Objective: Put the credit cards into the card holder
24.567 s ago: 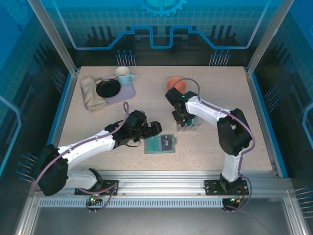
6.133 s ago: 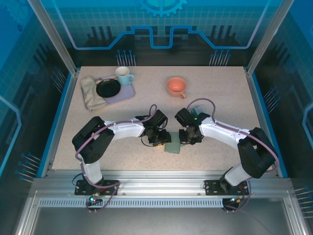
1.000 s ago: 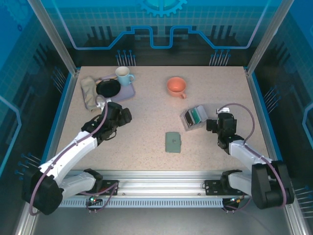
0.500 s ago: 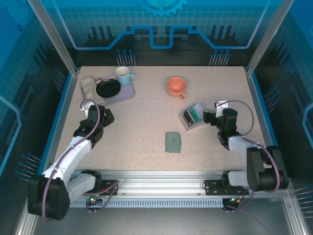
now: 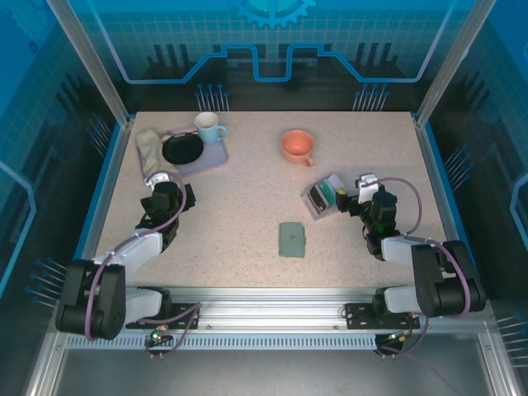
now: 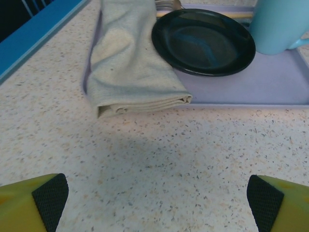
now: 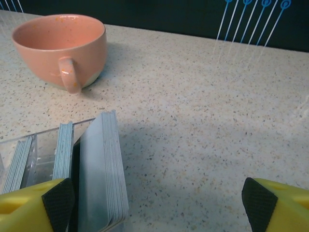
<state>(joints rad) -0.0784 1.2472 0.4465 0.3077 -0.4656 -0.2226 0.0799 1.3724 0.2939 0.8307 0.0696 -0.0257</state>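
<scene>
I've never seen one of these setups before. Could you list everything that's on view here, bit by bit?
card holder: one, grey-green, lying flat mid-table
credit cards: several stacks, too many to count, pale and teal, standing on edge in the box
clear box: one, see-through, right of centre
cup: one, orange-pink, far middle
mug: one, light blue, on the tray
plate: one, black, on the tray
tray: one, lilac, far left
cloth: one, beige, folded, over the tray's left edge
table: one, speckled beige
left gripper: one, yellow and black fingers, open, empty, near the cloth
right gripper: one, same colours, open, empty, beside the box
</scene>
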